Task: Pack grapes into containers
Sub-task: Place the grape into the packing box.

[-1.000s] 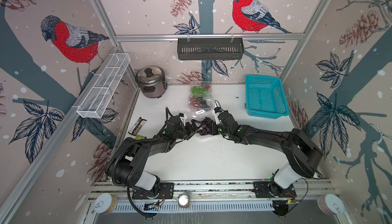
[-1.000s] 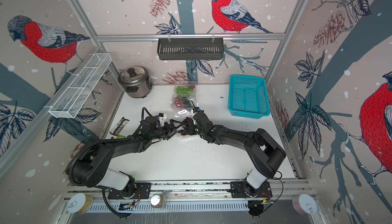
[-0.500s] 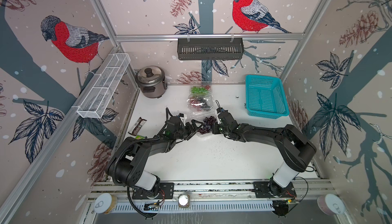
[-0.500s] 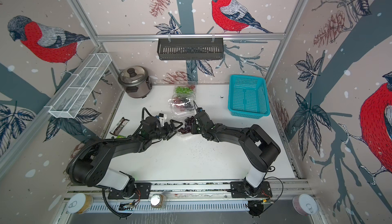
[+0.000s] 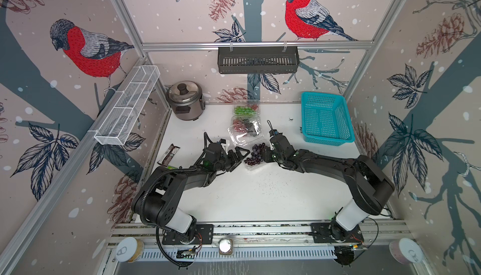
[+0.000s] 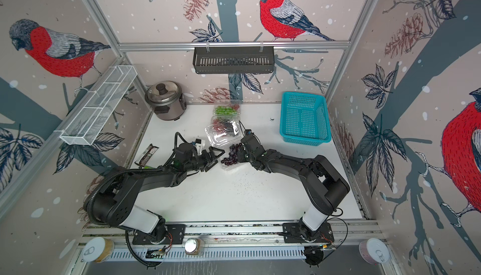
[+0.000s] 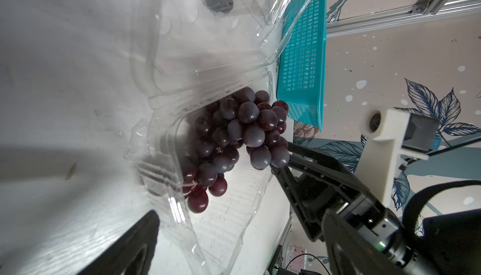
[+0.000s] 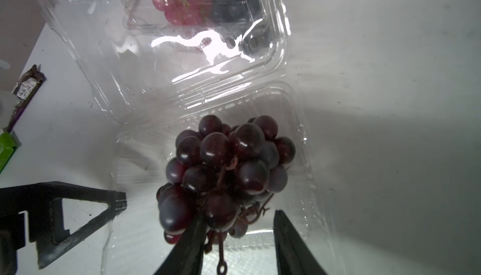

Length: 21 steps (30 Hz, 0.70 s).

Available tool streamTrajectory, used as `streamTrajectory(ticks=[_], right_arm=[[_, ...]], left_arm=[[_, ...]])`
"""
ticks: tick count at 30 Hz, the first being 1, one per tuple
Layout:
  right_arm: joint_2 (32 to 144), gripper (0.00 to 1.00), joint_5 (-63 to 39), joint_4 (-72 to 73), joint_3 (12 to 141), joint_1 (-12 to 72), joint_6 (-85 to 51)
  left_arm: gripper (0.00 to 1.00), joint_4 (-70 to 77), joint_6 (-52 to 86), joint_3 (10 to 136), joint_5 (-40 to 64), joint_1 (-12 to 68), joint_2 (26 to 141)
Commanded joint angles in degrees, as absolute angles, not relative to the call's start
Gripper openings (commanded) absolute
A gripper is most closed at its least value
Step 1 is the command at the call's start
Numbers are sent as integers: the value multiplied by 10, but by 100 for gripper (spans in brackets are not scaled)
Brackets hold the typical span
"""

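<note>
A snack bar (image 5: pixel 169 154) lies on the white table (image 5: pixel 260 195), well left of the open clear box (image 5: pixel 253 167). A steel rice cooker (image 5: pixel 185 100) stands farther back on that side. The left gripper (image 5: pixel 240 158) sits just left of the open box, its jaws spread wide and holding nothing. A bunch of dark purple grapes (image 5: pixel 255 154) rests in the open box, whose lid (image 5: pixel 243 139) leans back. Just behind it sits a second clear box (image 5: pixel 244 126) with red and dark grapes, then a third box (image 5: pixel 246 109) with green ones. The right gripper (image 8: pixel 238 215) reaches in from the open box's right. Its jaws stand apart around the stem, one finger (image 8: pixel 190 239) touching the bunch. A turquoise basket (image 5: pixel 325 120) stands well right of the open box, farther back.
</note>
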<state>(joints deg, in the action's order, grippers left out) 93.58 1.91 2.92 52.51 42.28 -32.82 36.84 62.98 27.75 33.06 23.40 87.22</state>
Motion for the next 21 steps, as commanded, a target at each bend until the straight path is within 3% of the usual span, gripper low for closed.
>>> streamTrajectory(ticks=[1, 13, 21], right_arm=[[920, 49, 31, 10, 533, 421, -315], [868, 60, 1, 24, 512, 391, -316], [887, 79, -92, 116, 484, 389, -348]], left_arm=[[97, 399, 634, 278, 337, 235, 876], [97, 396, 628, 280, 337, 235, 880], [97, 386, 622, 286, 335, 235, 879]])
